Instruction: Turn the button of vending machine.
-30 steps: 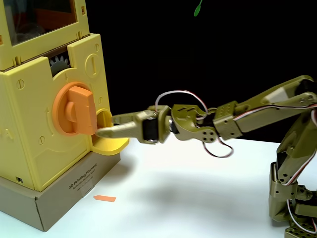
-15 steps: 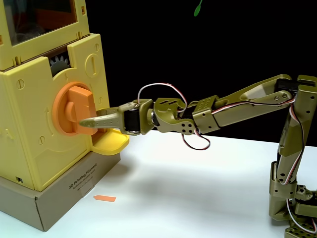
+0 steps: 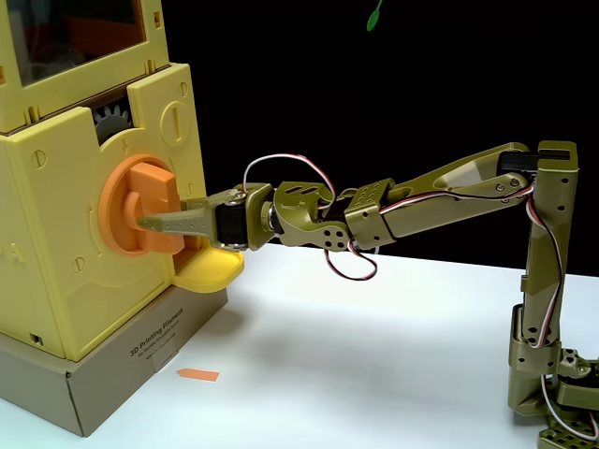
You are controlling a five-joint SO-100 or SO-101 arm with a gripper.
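Tool (image 3: 150, 224) is reaching straight out, its tip lying across the raised bar of the button (image 3: 136, 208); whether its fingers are clamping that bar, I cannot tell. Dead ahead is sitting the vending machine (image 3: 56, 243), button on its front. Looks like the grasping step; next comes a wrist roll.

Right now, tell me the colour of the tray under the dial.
Yellow; the tray shows best in the fixed view.

The pincer (image 3: 148, 224) reaches the dial (image 3: 131, 209) just above the yellow tray (image 3: 208, 268); the white worktop (image 3: 374, 365) beneath the arm lies open.
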